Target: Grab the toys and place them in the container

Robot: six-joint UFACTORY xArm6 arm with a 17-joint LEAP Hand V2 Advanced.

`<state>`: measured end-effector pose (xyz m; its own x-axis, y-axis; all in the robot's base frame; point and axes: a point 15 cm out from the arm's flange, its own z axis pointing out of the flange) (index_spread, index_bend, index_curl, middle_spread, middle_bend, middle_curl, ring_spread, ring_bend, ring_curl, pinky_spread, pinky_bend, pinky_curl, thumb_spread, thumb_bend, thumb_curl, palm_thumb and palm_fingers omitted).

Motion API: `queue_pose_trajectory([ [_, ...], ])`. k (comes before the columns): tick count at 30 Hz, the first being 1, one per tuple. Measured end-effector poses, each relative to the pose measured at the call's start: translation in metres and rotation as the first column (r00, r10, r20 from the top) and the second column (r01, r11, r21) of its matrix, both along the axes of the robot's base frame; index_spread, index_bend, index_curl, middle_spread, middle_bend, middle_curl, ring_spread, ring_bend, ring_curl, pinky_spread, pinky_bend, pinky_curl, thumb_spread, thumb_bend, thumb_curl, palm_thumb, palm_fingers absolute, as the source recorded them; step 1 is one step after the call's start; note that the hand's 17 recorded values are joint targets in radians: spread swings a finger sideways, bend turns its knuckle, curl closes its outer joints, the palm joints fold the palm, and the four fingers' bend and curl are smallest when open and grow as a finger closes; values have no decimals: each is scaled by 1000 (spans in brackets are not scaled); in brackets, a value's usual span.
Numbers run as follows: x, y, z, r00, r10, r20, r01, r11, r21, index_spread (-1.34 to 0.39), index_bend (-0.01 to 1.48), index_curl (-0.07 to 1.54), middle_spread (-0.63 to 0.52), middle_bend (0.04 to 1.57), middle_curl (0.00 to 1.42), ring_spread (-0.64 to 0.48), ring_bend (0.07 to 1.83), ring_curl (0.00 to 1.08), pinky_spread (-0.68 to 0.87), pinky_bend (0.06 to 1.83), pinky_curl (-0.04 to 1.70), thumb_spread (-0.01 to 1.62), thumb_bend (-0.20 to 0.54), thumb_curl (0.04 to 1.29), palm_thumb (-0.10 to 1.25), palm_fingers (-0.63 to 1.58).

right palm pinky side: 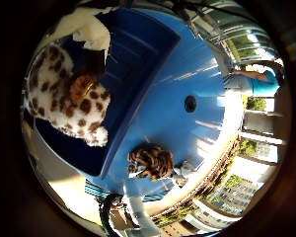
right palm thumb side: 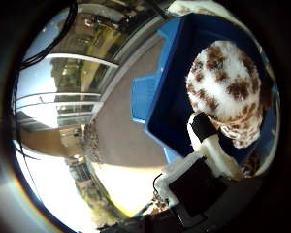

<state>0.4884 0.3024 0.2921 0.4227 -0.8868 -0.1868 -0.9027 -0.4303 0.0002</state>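
A white plush toy with brown spots [right palm pinky side: 64, 94] sits close under my palm, over the dark inside of the blue container [right palm pinky side: 138, 54]. In the little finger side view a white and black finger [right palm pinky side: 89, 30] curls against the toy's far side. In the thumb side view the same spotted toy [right palm thumb side: 225, 83] fills the space above the container's wall [right palm thumb side: 175, 92], and my hand [right palm thumb side: 199, 160] has a black fingertip pressed on it. A small striped orange and black toy [right palm pinky side: 151, 161] lies on the light blue smooth surface [right palm pinky side: 202, 74] beside the container.
The light blue surface has a round dark hole [right palm pinky side: 190, 103]. A tan floor [right palm thumb side: 126, 131] runs along the container's outer side. Windows and railings [right palm thumb side: 58, 87] stand beyond it.
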Motion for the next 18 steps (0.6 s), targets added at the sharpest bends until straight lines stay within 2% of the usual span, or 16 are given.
queue_pose_trajectory([
  [4, -7, -35, 42, 1000, -8, 13, 8, 1000, 6, -425, 274, 158, 116, 138, 388, 310, 496, 303, 519, 740, 629, 1073, -35, 487, 692, -75],
  [9, -47, -87, 77, 997, -8, -79, 4, 999, -53, -353, 191, 183, 139, 148, 345, 310, 465, 298, 519, 671, 569, 1081, -36, 457, 672, -62],
  [11, -64, -130, 99, 995, -7, -97, -2, 995, -96, -335, 165, 183, 143, 141, 332, 303, 471, 302, 516, 664, 554, 1088, -35, 447, 662, -57],
  [14, -80, -202, 130, 998, 17, -65, -27, 987, -161, -318, 145, 180, 146, 136, 311, 294, 490, 309, 509, 674, 536, 1095, -36, 428, 644, -51],
  [18, -116, -272, 113, 992, -7, -130, -18, 981, -192, -298, 151, 181, 141, 152, 295, 287, 488, 312, 502, 681, 513, 1103, -32, 407, 634, -44],
])
